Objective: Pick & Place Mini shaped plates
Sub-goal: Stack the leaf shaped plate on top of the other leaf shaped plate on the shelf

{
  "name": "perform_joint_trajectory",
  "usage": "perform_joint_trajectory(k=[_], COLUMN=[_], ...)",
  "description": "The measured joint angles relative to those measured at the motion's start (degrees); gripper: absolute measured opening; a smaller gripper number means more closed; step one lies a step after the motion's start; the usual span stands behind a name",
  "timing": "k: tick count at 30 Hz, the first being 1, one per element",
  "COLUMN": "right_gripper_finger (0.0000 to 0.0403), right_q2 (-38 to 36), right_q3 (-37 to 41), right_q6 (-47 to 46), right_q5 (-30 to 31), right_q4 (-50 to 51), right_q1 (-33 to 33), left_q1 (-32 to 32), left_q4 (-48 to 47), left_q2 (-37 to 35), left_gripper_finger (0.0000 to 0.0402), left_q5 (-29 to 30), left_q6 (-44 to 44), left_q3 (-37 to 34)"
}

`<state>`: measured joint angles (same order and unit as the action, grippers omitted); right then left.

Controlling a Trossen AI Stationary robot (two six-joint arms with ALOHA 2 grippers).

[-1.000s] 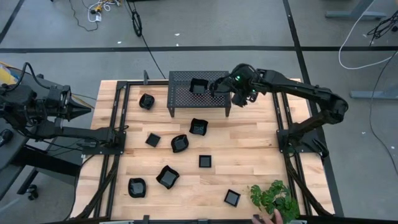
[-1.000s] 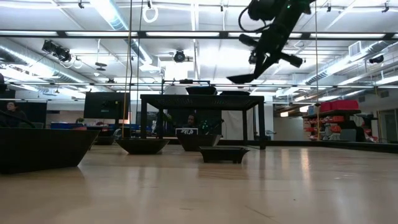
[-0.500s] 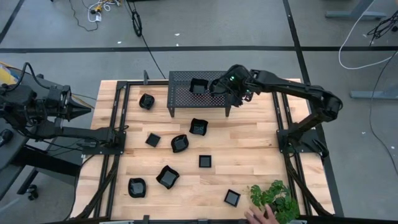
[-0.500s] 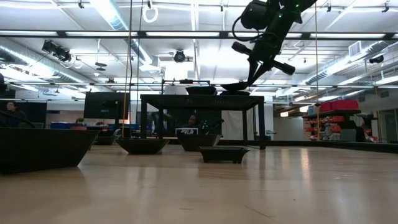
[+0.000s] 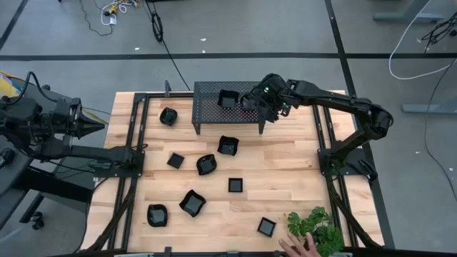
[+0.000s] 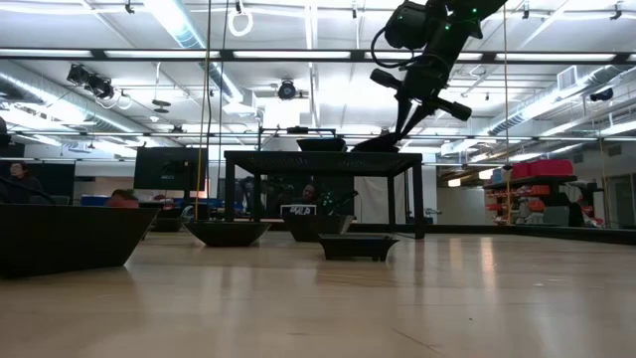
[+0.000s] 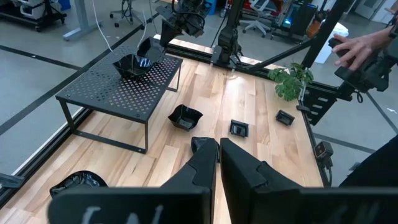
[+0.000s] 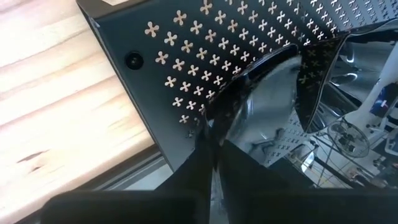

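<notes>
Look at the top centre of the high view: your right end effector (image 5: 255, 102) sits over the right part of the perforated stand (image 5: 214, 114), pinching the rim of a mini plate (image 8: 273, 93). In the right wrist view the two fingers (image 8: 211, 158) run together onto the near edge of that glossy dish, which rests on or just above the perforated top; I read it as gripped by its rim, though the hold may be starting to ease. The low view, upper middle, agrees: the end effector (image 6: 397, 124) points steeply down at the stand's top, with the plate (image 6: 376, 145) tilted at its tip.

The relation that matters: the plate extends from the fingertips toward picture-left along the stand, toward the second plate (image 5: 227, 99) already parked there, just beside it. So a straight lift clears it; a sideways pull toward picture-left risks nudging the neighbour.

The remaining mini plates (image 5: 206, 164) lie scattered on the worktop (image 5: 293, 178) in the lower centre of the frame. Several lie lower left, on the left arm's side, yet that arm is drawn back at the left edge, its end effector (image 7: 217, 155) clenched on nothing.
</notes>
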<state>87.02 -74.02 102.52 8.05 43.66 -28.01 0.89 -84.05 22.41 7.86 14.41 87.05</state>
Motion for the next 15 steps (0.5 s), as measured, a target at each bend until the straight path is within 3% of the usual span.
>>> perform_joint_trajectory(k=[15], right_gripper_finger=[0.0082], right_q2=[0.0], right_q3=[0.0], right_q6=[-3.3], right_q5=[0.0], right_q4=[-1.3], right_q1=[0.0], left_q1=[0.0], left_q4=[0.0], left_q2=[0.0], left_gripper_finger=[0.0025], left_q5=[0.0], left_q6=[0.0], left_q3=[0.0])
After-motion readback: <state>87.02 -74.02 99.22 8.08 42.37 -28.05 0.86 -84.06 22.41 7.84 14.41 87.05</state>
